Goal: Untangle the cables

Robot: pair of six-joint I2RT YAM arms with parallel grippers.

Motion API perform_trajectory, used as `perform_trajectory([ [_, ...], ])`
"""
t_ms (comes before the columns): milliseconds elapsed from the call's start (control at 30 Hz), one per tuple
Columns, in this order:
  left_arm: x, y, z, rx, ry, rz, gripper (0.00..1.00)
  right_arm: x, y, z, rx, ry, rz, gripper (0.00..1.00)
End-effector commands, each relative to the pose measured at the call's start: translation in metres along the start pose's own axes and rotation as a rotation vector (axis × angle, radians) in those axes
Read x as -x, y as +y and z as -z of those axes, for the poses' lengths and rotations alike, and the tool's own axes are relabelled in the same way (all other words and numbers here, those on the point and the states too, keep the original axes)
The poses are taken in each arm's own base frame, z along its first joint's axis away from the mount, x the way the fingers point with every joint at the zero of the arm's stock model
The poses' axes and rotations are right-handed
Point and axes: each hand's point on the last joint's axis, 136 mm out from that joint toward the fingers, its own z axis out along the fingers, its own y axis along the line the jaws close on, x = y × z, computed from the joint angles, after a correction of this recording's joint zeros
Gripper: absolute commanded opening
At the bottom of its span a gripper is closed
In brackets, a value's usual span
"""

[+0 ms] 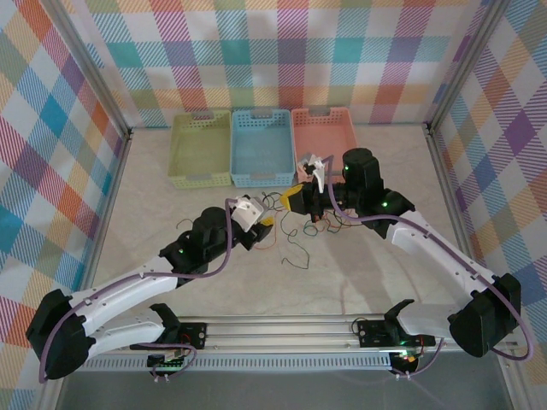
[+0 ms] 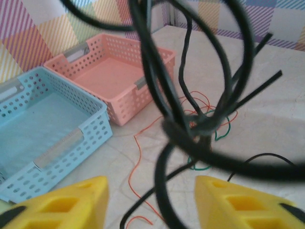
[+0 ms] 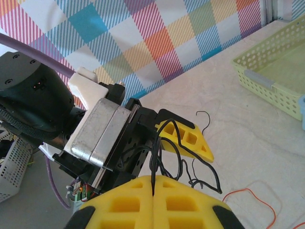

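1. The left gripper [image 2: 151, 202] reaches in over the pale, marbled counter [image 1: 171, 205]. Its blocky yellow fingers [image 2: 71, 202] stand apart with a clear gap, and a loop of black cable [image 2: 157, 81] hangs through that gap without being pinched.
2. The cables [image 2: 200, 126] are bunched in mid-counter between the two grippers, in front of the baskets. Part of the bundle is lifted and part trails on the surface. The black strands cross in a loose knot. A hair-fine orange wire [image 2: 135, 157] and a thin green wire [image 2: 228, 128] curl flat beneath it.
3. All the strands look very light and limp, so they are likely to sag, spring back into coils and slip from a broad pad. A sound hold would probably be on a single strand just beside the knot, pulled gently, because the finest wires could kink or snag.
4. The right gripper [image 3: 152, 186] has its yellow fingers [image 3: 124, 205] pressed together. A black strand is nipped in the seam and rises in thin loops towards the left gripper just beyond.
5. Along the back stand three perforated plastic baskets with slotted walls: green basket [image 1: 201, 179], blue basket [image 1: 262, 178] and pink basket [image 1: 329, 137]. None of them holds any cable.
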Motion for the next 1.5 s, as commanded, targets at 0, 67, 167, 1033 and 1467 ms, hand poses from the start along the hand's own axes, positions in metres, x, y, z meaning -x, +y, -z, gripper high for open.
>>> perform_trajectory([
  [0, 0.015, 0.003, 0.001, 0.022, -0.072, -0.01, 0.38, 0.002, 0.009, 0.008, 0.021, -0.016, 0.021, 0.0],
  [67, 0.014, 0.004, 0.002, 0.026, -0.084, -0.008, 0.33, 0.002, 0.01, 0.008, 0.021, -0.014, 0.023, 0.0],
  [167, 0.012, 0.003, 0.001, 0.019, -0.083, -0.008, 0.24, 0.002, 0.011, 0.009, 0.022, -0.014, 0.025, 0.0],
  [1033, 0.013, 0.013, 0.061, 0.053, -0.106, 0.123, 0.0, 0.0, -0.022, 0.041, -0.17, -0.088, 0.021, 0.0],
  [1467, 0.028, 0.039, 0.093, 0.174, -0.13, 0.204, 0.0, -0.002, -0.087, 0.128, -0.642, -0.303, -0.048, 0.0],
])
